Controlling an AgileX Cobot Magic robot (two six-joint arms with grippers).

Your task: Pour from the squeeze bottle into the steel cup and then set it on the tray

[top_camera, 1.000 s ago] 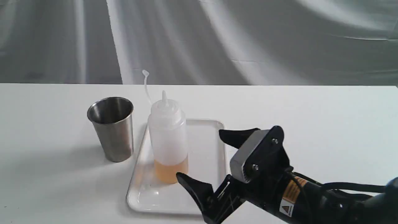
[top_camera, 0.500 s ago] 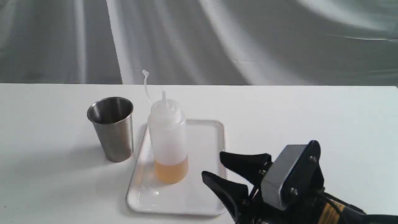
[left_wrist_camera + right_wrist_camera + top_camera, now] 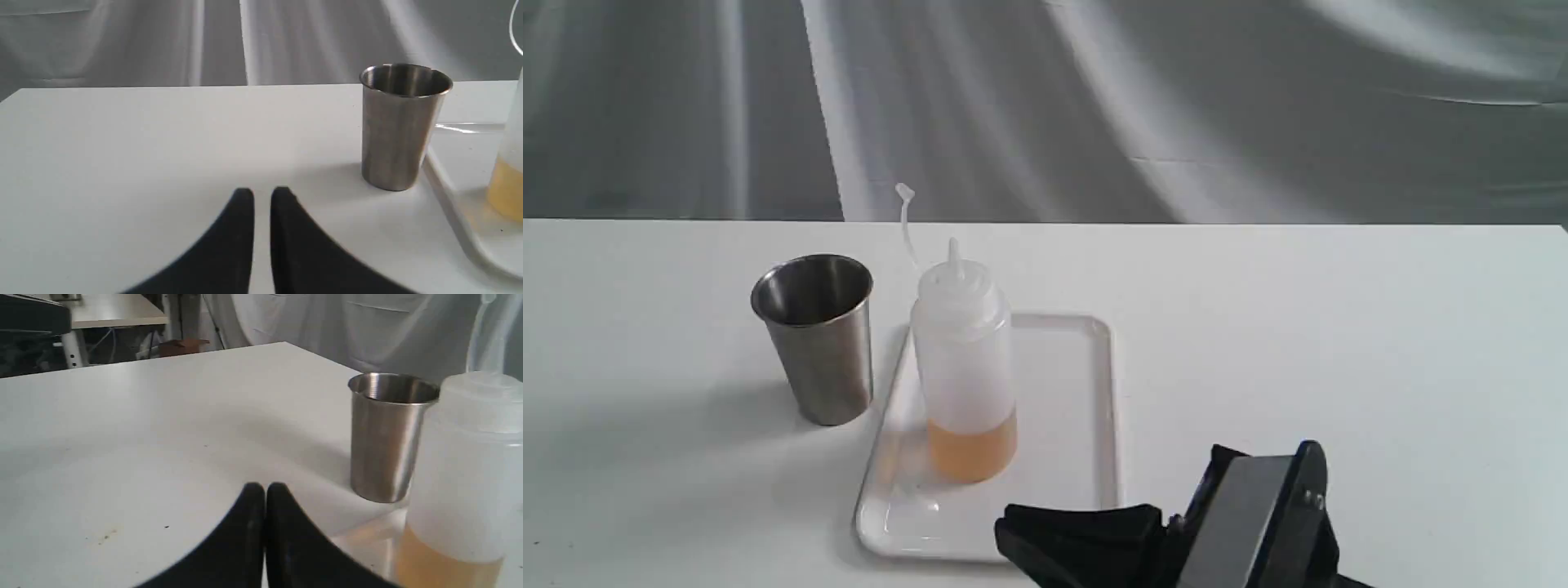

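The squeeze bottle (image 3: 964,367) stands upright on the left part of the white tray (image 3: 1066,384), with amber liquid in its bottom and its cap strap sticking up. No gripper touches it. The steel cup (image 3: 817,339) stands on the table just left of the tray. My right gripper (image 3: 1010,535) is shut and empty, at the tray's near edge, right of the bottle. The right wrist view shows its fingertips (image 3: 253,492) pressed together, with the cup (image 3: 386,437) and bottle (image 3: 461,490) beyond. My left gripper (image 3: 262,196) is shut and empty, away from the cup (image 3: 402,126).
The white table (image 3: 1339,327) carries only the cup, tray and bottle. A grey cloth backdrop (image 3: 1094,106) hangs behind its far edge. Another desk with cables (image 3: 81,318) shows past the table's side in the right wrist view.
My right gripper went from wide open beside the bottle to shut, and drew back and up toward the near edge. Bottle, cup and tray have not moved.
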